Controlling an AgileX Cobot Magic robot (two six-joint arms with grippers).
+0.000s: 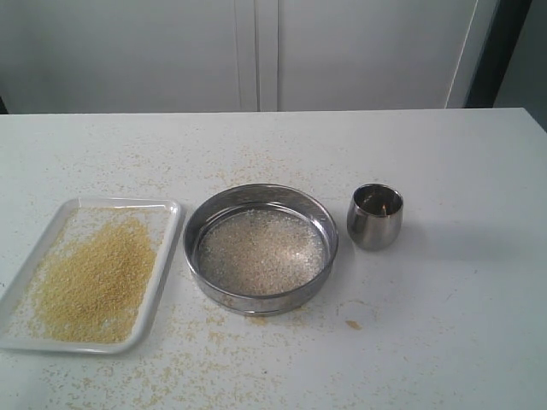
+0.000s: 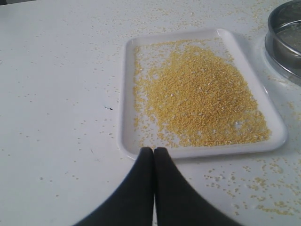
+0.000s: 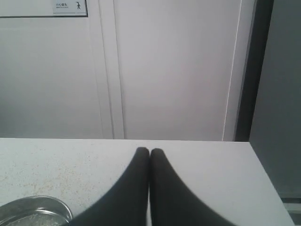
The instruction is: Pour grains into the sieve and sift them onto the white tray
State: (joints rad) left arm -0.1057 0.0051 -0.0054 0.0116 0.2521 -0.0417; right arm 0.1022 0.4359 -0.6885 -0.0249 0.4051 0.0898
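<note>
Pale wall panels carry a small sign (image 3: 43, 7) (lettering too small to read). Left gripper (image 2: 153, 149) and right gripper (image 3: 149, 150) are both pinched closed, empty. Grains (image 1: 96, 278) lie heaped on the white tray (image 1: 21, 303), just beside the sieve (image 1: 256, 301).

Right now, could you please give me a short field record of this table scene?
white tray: left of the sieve in the exterior view, holding a heap of yellowish grains
sieve: centre, paler coarse residue on its mesh
steel cup: upright, right of the sieve, apart from it
table: stray grains scattered around
left gripper: shut, empty, facing the tray
right gripper: shut, empty
</note>
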